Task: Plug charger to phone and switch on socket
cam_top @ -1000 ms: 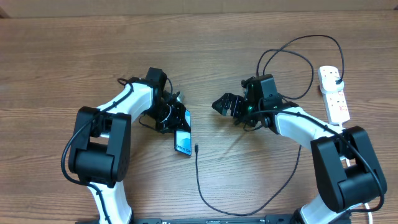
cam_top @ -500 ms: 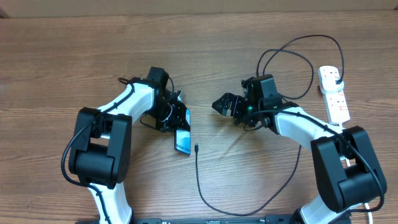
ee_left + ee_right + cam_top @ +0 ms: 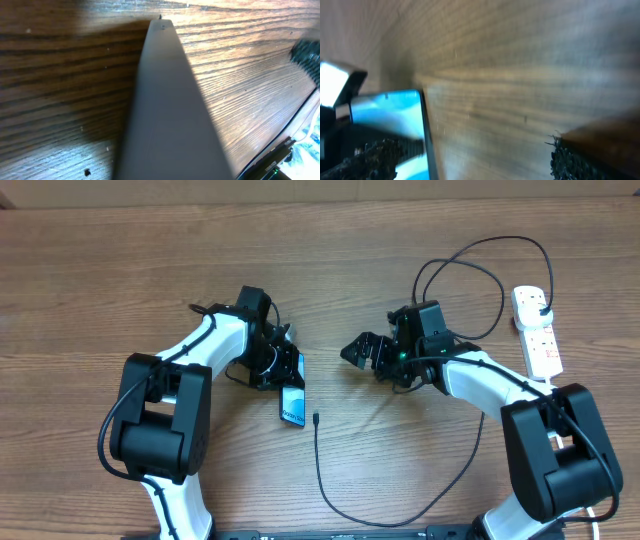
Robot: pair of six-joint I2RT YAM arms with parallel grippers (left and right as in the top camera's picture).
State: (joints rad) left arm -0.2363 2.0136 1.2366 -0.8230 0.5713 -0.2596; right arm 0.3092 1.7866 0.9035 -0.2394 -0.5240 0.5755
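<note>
The phone (image 3: 292, 406), with its blue screen, is tilted up on its long edge left of the table's middle. My left gripper (image 3: 282, 368) is shut on its upper end. In the left wrist view the phone's grey back (image 3: 170, 110) fills the centre and my fingers are hidden. My right gripper (image 3: 362, 348) is open and empty to the right of the phone, facing it. Its wrist view (image 3: 470, 160) shows the blue screen (image 3: 390, 112) at the left. The charger's connector tip (image 3: 315, 418) lies on the table beside the phone's lower end. The black cable runs to the white socket (image 3: 537, 340) at the far right.
The charger cable (image 3: 385, 523) loops along the table's front edge, passes up under the right arm and curls in a wide loop (image 3: 480, 255) behind the right gripper. Its black plug (image 3: 541, 302) sits at the socket's far end. The table is bare wood (image 3: 120, 270) elsewhere.
</note>
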